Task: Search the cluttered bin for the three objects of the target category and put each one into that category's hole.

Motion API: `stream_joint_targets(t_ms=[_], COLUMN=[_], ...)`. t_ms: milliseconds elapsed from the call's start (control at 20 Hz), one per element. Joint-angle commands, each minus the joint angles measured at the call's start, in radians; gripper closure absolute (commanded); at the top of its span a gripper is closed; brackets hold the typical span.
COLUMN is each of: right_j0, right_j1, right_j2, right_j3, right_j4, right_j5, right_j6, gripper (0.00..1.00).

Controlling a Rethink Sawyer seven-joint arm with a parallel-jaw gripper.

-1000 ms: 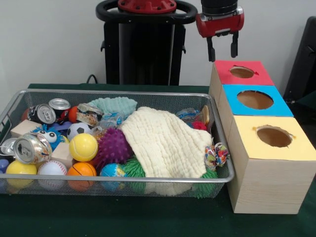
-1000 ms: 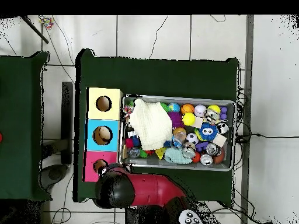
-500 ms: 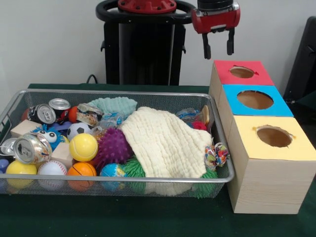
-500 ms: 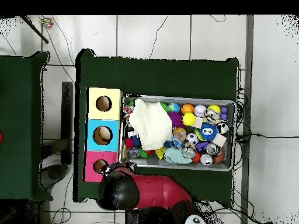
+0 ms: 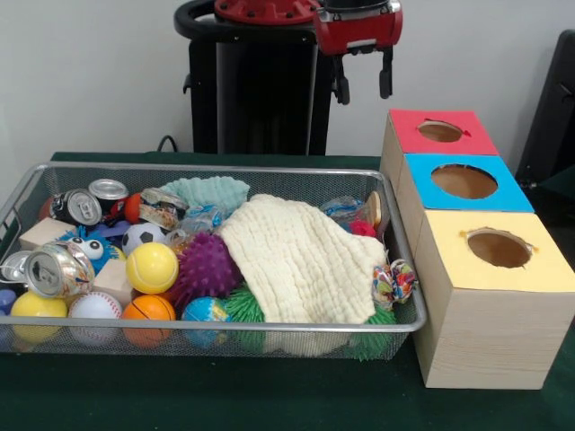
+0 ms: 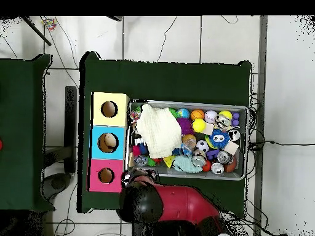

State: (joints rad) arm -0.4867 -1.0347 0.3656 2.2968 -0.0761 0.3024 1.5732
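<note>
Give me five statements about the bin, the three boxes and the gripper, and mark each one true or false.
1. The gripper hangs open and empty above the table. True.
2. A cream cloth lies over part of the clutter in the bin. True.
3. The box nearest the robot has a yellow top. False: the red-topped box is nearest the robot; the yellow-topped box is farthest.
4. The yellow ball sits inside the blue-topped box. False: it lies in the bin.
5. The gripper's fingers touch the cloth. False: they are well above it.

The cream cloth hides contents in the bin's right half, and the picture's left edge crops its corner.
</note>
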Motion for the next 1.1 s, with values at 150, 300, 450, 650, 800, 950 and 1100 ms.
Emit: stream_joint_targets(t_ms=[150,300,450,650,800,950,1100], right_j0=[0.031,0.06,0.08,0.075,0.054,0.028,-0.006], right_j1=[0.065,0.127,0.18,0.248,0.299,0.312,0.291], right_j2=[-0.032,-0.075,-0.108,-0.126,-0.118,-0.098,-0.072], right_j3=[-0.068,-0.089,-0.102,-0.108,-0.119,-0.13,-0.112], right_j4=[-0.128,-0.166,-0.192,-0.215,-0.235,-0.246,-0.259], right_j5=[0.104,0.053,0.0,-0.053,-0.091,-0.078,-0.057], right_j6=[0.024,0.06,0.088,0.098,0.087,0.064,0.048], gripper=[0.0,0.0,0.0,0.0,0.0,0.0,0.0])
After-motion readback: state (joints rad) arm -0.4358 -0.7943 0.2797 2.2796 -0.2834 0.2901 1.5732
